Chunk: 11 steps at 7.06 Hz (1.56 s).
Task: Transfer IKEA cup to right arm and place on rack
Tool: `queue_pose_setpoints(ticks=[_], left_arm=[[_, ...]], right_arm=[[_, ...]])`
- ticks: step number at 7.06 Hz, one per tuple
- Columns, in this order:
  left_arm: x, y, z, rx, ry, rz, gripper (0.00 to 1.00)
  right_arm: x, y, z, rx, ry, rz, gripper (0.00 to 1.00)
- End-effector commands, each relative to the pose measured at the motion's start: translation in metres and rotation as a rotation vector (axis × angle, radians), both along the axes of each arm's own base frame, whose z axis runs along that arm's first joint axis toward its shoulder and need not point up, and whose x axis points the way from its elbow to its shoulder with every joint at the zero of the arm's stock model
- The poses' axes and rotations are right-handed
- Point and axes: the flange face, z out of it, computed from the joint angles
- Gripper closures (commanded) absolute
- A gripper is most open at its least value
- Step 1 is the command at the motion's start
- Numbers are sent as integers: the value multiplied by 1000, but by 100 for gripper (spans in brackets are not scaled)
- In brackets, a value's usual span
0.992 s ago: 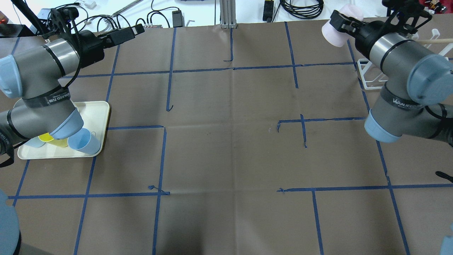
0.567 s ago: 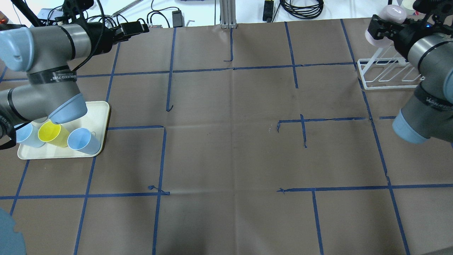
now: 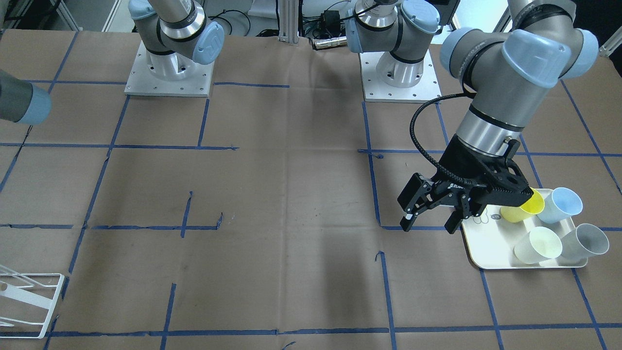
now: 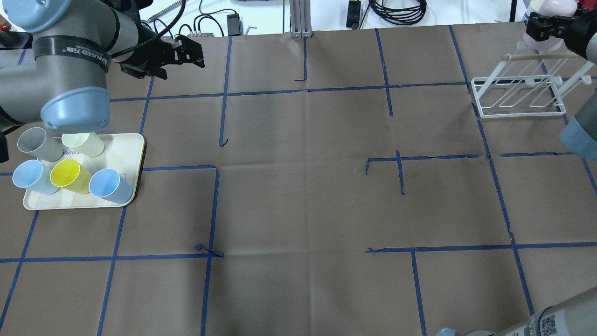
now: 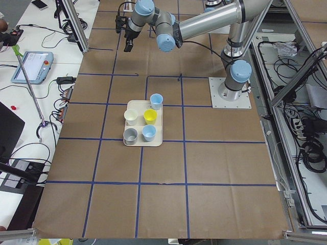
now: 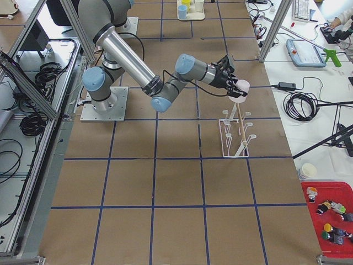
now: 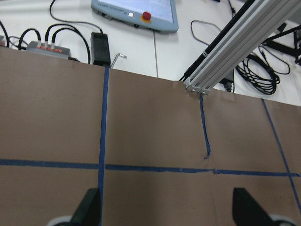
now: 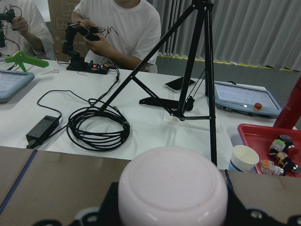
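Observation:
My right gripper is shut on a pale pink IKEA cup at the table's far right corner. In the exterior right view the gripper holds the cup just above the far end of the white wire rack. The cup's base fills the bottom of the right wrist view. The rack stands empty on the table. My left gripper is open and empty at the far left, above bare table.
A cream tray at the near left holds several cups: grey, cream, yellow and two blue. It also shows in the front view, beside my left gripper. Cables and a metal post lie beyond the table's far edge.
My right arm has carried the pink cup rightward to the far right corner, over the rack. My left arm has swung off the tray, uncovering its cups.

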Motion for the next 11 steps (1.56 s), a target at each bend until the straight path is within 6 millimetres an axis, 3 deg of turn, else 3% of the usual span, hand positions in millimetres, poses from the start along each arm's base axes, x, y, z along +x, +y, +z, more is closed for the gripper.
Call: queue_pose_setpoints(ticks=[1, 3, 5, 6, 8, 11], left_arm=[[5, 24, 46, 225, -62, 26, 1], [0, 37, 81, 358, -93, 51, 1], [-28, 51, 87, 360, -172, -1, 1], [-27, 51, 84, 364, -176, -1, 1], [-26, 53, 78, 372, -203, -7, 1], [-22, 54, 55, 384, -203, -29, 1]], right_arm=[[-15, -24, 7, -43, 2, 51, 73], [-26, -30, -17, -104, 43, 41, 75], [-31, -36, -38, -123, 41, 34, 74], [-33, -43, -44, -127, 22, 28, 74], [-34, -50, -74, -118, -25, 18, 74], [-32, -53, -96, -85, -77, 8, 74]])
